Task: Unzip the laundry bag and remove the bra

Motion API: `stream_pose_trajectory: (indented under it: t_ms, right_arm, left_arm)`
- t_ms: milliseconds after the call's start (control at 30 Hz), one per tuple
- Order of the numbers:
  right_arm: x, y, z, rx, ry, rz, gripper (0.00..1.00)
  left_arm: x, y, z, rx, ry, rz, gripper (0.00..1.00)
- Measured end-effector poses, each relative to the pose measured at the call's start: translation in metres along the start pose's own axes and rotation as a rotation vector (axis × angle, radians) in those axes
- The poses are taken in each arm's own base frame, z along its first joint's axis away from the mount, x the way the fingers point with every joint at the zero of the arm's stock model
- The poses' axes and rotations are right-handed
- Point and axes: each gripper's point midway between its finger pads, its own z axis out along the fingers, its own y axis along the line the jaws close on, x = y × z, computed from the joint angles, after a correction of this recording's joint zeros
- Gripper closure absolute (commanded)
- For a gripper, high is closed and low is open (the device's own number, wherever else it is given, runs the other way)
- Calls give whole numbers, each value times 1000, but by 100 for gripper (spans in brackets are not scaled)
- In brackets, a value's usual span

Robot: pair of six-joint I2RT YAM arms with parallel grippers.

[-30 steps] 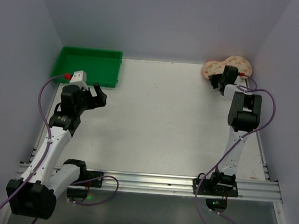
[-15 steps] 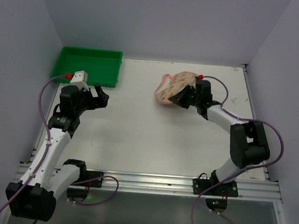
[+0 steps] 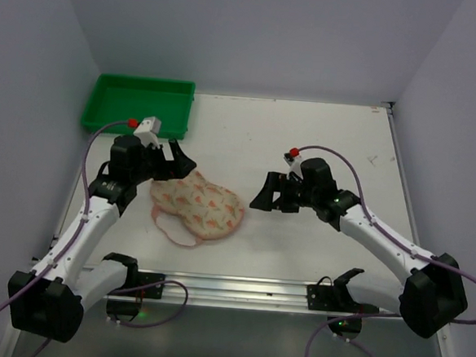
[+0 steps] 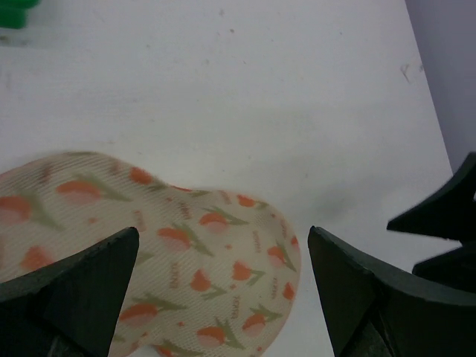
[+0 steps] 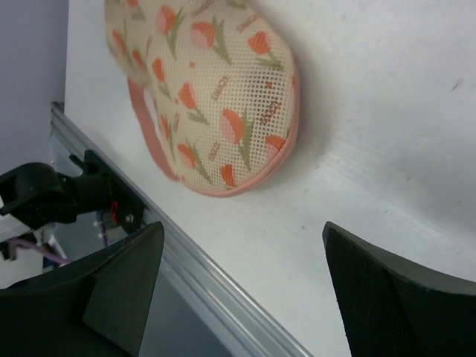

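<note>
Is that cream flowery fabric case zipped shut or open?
Seemingly shut: the cream flowery fabric case has an unbroken pink rim; nothing black shows.

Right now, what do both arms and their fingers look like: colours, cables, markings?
Both the left arm and right arm have white links joined by black joint housings. A purple cable with a red connector runs along each. The left wrist carries a small white box. The fingers are matte black, broad and wedge-shaped. No printed markings are legible.

Even bright light, wrist foregrounds seemingly blurred
</note>
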Motion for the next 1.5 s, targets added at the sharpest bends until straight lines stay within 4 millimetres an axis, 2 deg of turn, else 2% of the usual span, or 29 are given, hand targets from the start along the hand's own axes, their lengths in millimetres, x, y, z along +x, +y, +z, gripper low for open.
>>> stream_pose_trajectory:
  t_ms: [133,200,267,433,633,800,867,1000,1133,1233,1300,1400,1500]
  right_arm:
    - [-41,9,-4,34,-83,-76,14]
    - [-54,11,1,36,-90,-94,14]
    - [-59,10,11,41,-71,-101,15]
    - [-47,-1,30,37,9,-101,17]
    - [-41,0,55,21,84,-138,18]
    - [-42,4,89,17,144,-176,20]
    - [-38,6,103,16,178,-203,27]
    - [-18,13,124,8,272,-266,30]
    - [18,25,121,-22,382,-323,32]
    - [52,39,115,-76,470,-365,34]
    - [77,48,105,-122,530,-377,34]
    - [107,58,78,-197,585,-379,32]
    - [108,63,50,-212,542,-391,32]
  left_arm:
    - [31,-32,13,70,101,7,0]
    - [42,-30,21,49,138,-24,0]
    - [52,-19,24,-1,157,-62,0]
    - [68,11,16,-148,135,-130,0]
    - [68,37,-2,-280,30,-192,0]
    - [94,64,7,-386,73,-222,0]
    - [102,72,17,-412,102,-224,0]
    - [108,80,35,-449,152,-213,0]
    - [95,77,55,-438,151,-180,0]
    - [80,65,77,-369,139,-150,0]
    - [70,50,96,-282,135,-133,0]
    - [59,25,120,-144,143,-112,0]
    - [49,3,130,-34,135,-86,0]
